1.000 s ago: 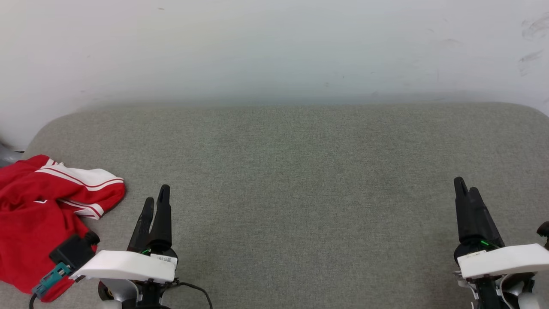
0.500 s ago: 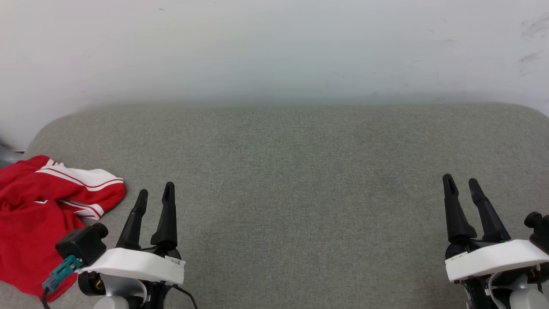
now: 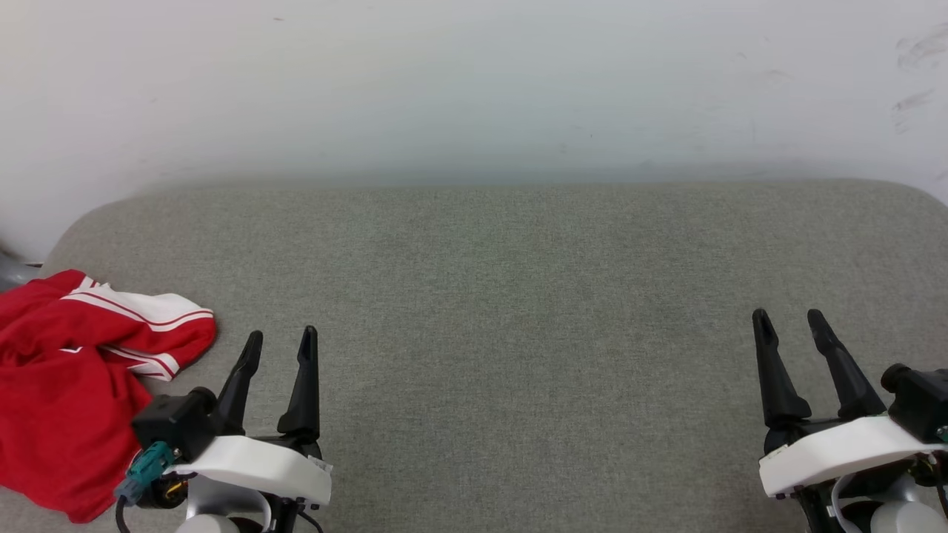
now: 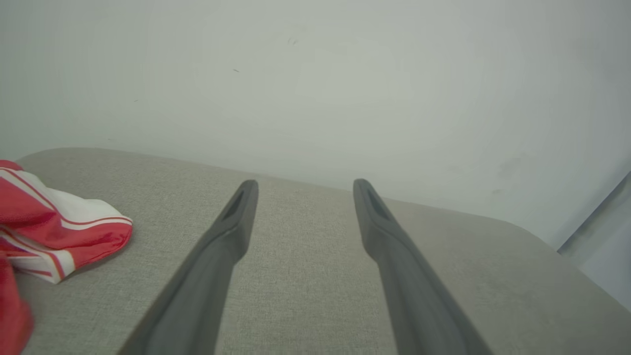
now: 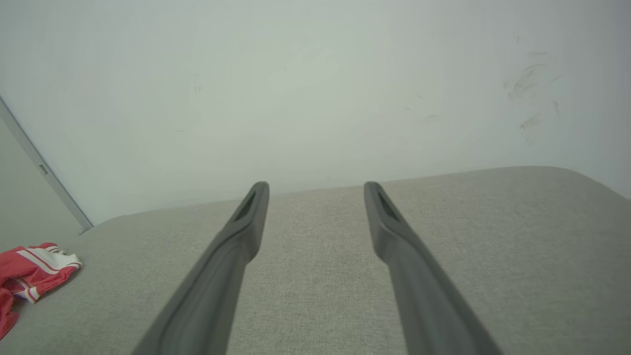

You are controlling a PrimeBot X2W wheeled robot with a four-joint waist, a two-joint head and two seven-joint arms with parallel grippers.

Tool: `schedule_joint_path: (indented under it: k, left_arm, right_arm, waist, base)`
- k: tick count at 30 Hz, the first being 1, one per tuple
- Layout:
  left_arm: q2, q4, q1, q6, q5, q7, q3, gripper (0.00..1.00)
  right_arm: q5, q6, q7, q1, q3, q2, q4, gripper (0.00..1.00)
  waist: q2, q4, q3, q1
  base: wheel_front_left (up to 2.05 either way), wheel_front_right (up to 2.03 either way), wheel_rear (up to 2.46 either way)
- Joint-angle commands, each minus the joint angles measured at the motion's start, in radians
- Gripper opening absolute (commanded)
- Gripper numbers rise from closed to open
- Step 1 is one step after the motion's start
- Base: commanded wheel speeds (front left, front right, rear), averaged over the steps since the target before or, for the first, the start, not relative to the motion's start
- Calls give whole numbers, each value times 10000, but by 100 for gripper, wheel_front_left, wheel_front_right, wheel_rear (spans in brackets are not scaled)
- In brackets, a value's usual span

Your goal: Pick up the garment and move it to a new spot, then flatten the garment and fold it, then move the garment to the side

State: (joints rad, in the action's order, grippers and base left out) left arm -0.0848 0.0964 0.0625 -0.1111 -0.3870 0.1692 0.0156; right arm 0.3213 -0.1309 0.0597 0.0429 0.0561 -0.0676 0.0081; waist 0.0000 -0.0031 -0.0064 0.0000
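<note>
1. As you look down from the head, the shirt [image 3: 67, 385] lies crumpled at the far left of the grey cushion [image 3: 518, 296], its left part cut off by the edge of that view.
2. You see mostly red cloth, with a white sleeve [image 3: 148, 307] and its red-and-white stripe trim lying at the back right of the heap.
3. Your left gripper [image 3: 282, 334] sits at the lower left, just beside the shirt's right edge with its tips clear of the cloth, pointing toward the wall [image 3: 474, 89].
4. Its two dark fingers [image 4: 227, 236] stand spread wide with bare grey fabric between them, and they hold nothing.
5. Your right gripper [image 3: 787, 315] sits at the lower right, well apart from the shirt, with nearly the whole width of the cushion between the two.
6. Its fingers are spread just as wide and are empty; neither pair of tips touches the cushion.
7. From the left wrist, the striped sleeve shows close by on the left of the fingers. From the right wrist, the shirt is a small red-and-white heap far off at the lower left, near the cushion's rounded corner.
8. Behind the cushion the wall is pale, with faint scuff marks [image 3: 918, 44] toward its upper right.
</note>
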Motion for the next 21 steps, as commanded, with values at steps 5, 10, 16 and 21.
schedule_joint_path:
  k: [5,10,16,21]
  left_arm:
    - [-157,124,-25,123,758,213,119,100]
    - [-226,246,-21,224,1249,319,218,100]
    - [-270,348,-12,274,1624,420,292,100]
    - [-266,475,-11,270,1880,529,284,100]
  right_arm:
    - [-832,2,-48,-102,89,36,-216,100]
    - [-1275,2,-42,-165,136,67,-251,100]
    - [-1664,2,-16,-214,168,101,-265,100]
    - [-1982,2,32,-241,178,135,-302,100]
  waist:
    - [0,10,-34,0]
    - [0,10,-55,0]
    - [0,7,-63,0]
    - [0,2,-64,0]
  base:
    - [0,0,0]
    - [0,0,0]
    - [0,0,0]
    - [0,0,0]
